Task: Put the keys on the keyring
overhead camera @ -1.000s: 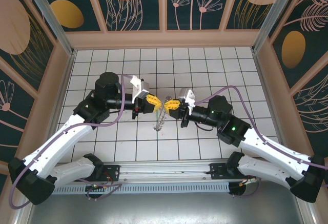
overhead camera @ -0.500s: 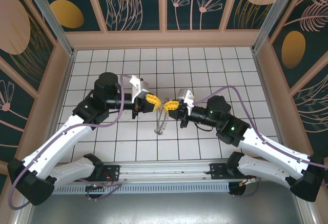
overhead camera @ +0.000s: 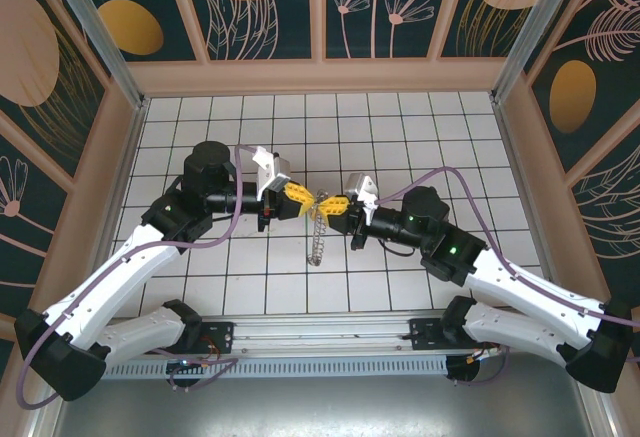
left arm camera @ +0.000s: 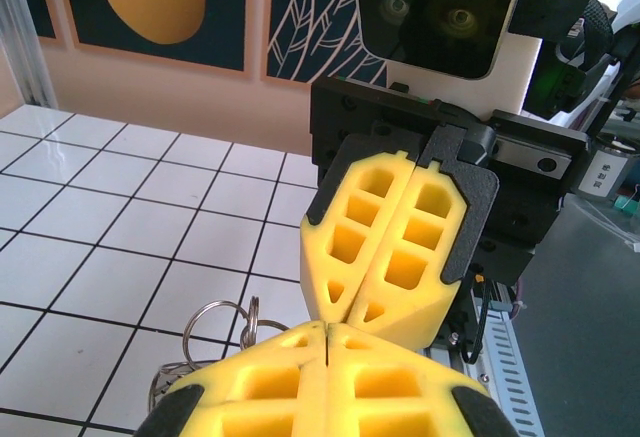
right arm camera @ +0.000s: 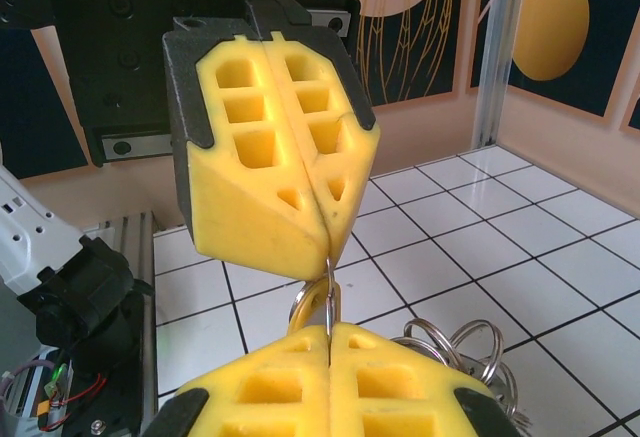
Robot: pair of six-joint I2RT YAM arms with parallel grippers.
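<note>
1. The keyring (overhead camera: 317,235) hangs in mid-air between my two grippers, above the middle of the tiled counter (overhead camera: 450,137). Its lower end dangles toward the tiles; I cannot tell whether it touches them.
2. My left gripper (overhead camera: 305,197) has its jaws fully closed. My right gripper (overhead camera: 335,203) is likewise fully closed. The two meet tip to tip.
3. In the right wrist view a thin metal loop runs from my right seam up into my left seam. I judge that each gripper pinches one part of the keyring.
4. Reason for the lift, as I judge it: a ring raised off the counter leaves its loop free, so one gripper can steady it while the other feeds a key on.
5. Hard to make out: I cannot pick out the key from the rings. The yellow pads cover both pinch points. My own fingers cut off the bunch of rings in each wrist view.
</note>
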